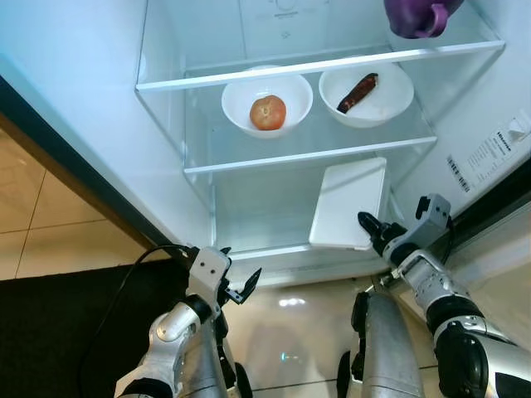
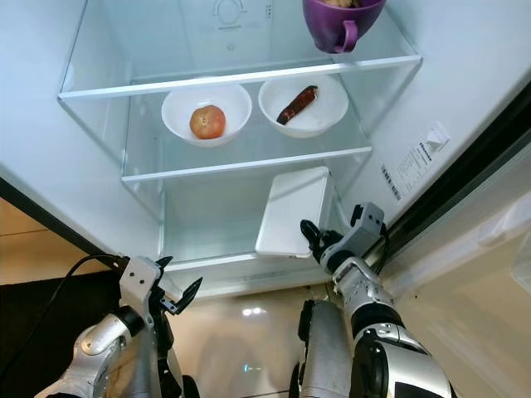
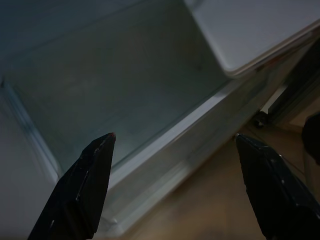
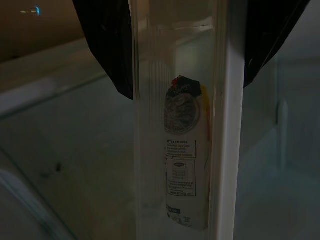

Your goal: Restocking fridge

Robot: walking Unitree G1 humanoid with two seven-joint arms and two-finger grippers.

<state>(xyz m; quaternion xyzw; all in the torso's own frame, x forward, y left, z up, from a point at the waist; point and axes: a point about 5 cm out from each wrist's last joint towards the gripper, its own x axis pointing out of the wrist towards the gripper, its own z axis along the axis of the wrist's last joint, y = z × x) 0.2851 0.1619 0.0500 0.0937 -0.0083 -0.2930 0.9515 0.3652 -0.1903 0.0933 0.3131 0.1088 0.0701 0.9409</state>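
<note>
While the open fridge [image 1: 99, 75] is facing the head camera, the right gripper [image 1: 371, 228] is pinching the white tray [image 1: 350, 201] leaning on the bottom shelf; left wrist view: left gripper [image 3: 175, 170] fingers are spreading wide; right wrist view: fingers [image 4: 107, 45] are straddling the tray's edge.

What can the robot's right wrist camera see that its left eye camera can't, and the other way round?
Right wrist view: a printed label seen through the white box.
Left eye view: a red fruit in one white bowl, a brown food stick in another, a purple mug, and the open left gripper.
Both: the white box, with the right gripper clamped on it.
</note>
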